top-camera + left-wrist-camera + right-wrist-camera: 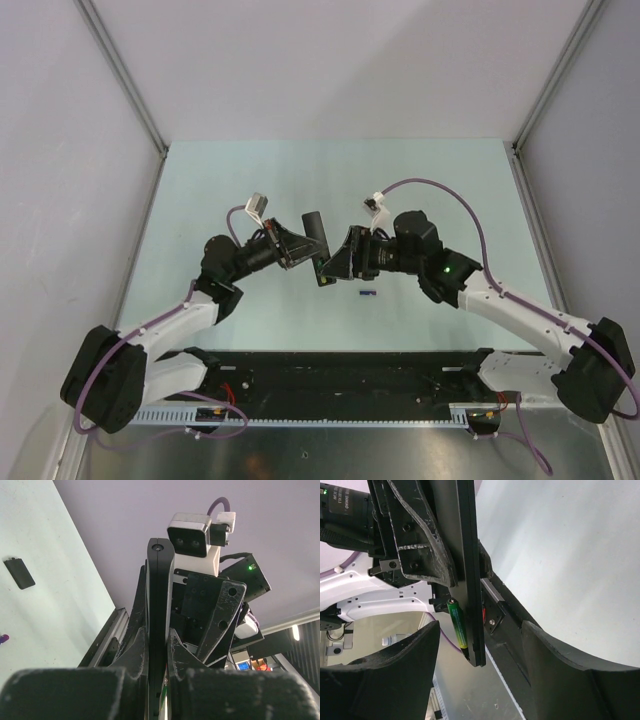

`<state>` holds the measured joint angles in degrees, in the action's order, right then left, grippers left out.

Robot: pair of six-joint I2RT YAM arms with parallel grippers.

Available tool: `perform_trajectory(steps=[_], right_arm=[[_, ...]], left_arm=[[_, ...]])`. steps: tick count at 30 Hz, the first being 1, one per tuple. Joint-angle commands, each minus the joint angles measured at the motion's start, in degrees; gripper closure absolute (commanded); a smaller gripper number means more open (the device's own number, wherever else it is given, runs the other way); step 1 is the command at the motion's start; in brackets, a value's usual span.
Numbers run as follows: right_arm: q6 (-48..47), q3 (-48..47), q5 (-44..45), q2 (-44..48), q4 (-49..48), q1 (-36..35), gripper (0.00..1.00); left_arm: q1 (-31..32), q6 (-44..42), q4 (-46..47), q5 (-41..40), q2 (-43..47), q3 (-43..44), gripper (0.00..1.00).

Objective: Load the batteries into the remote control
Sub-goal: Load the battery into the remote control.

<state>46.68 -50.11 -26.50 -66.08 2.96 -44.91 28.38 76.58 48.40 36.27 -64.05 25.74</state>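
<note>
So the left gripper is clamped tight on the remote control, holding it edge-on above the table. The right gripper is spread wide, with the remote's end in the gap. The green battery lies along the remote. A blue-purple battery sits on the table nearby.

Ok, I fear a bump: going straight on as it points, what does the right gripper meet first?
Probably the remote, held by the left gripper: its end sits ahead, between the open fingers of the right gripper; depth unclear.
</note>
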Motion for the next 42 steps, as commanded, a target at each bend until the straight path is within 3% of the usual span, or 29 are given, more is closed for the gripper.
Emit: perform_trajectory(steps=[1,7,17,21,26,30,35,37,38,42], right_arm=[[0.96,-0.17,-1.97,-0.53,-5.95,0.43,0.30],[1.40,-0.17,-2.24,-1.94,-8.76,0.43,0.35],[0.44,-0.17,-1.10,-2.73,-7.97,-0.18,0.57],[0.17,-0.17,-0.48,-2.82,-7.44,-0.53,0.71],[-0.01,0.01,-0.22,-3.70,-7.00,-0.80,0.80],[0.35,0.10,-0.74,-4.49,-7.53,-1.24,1.00],[0.52,0.01,-0.83,-4.67,-7.44,-1.59,0.99],[0.96,0.01,-1.27,-4.58,-7.62,-1.41,0.78],[1.48,0.01,-1.36,-4.32,-7.71,-1.15,0.59],[2.10,0.01,-0.13,-2.47,-7.44,-0.71,0.40]], left_arm=[[0.62,1.03,2.66,0.99,2.00,2.39,1.00],[0.80,1.38,2.66,1.17,2.18,2.12,1.00],[1.24,1.91,2.66,0.73,2.44,2.12,1.00],[1.50,1.91,2.66,0.64,2.62,2.39,1.00],[1.41,2.00,2.66,0.56,2.97,2.74,1.00],[1.41,1.91,2.75,0.82,3.14,3.35,1.00],[1.50,1.47,2.75,0.91,3.32,3.09,1.00],[1.50,1.30,2.75,0.82,3.14,2.48,1.00],[1.59,1.21,2.75,0.73,2.97,2.22,1.00],[1.50,0.59,2.75,0.21,2.62,1.16,1.00]])
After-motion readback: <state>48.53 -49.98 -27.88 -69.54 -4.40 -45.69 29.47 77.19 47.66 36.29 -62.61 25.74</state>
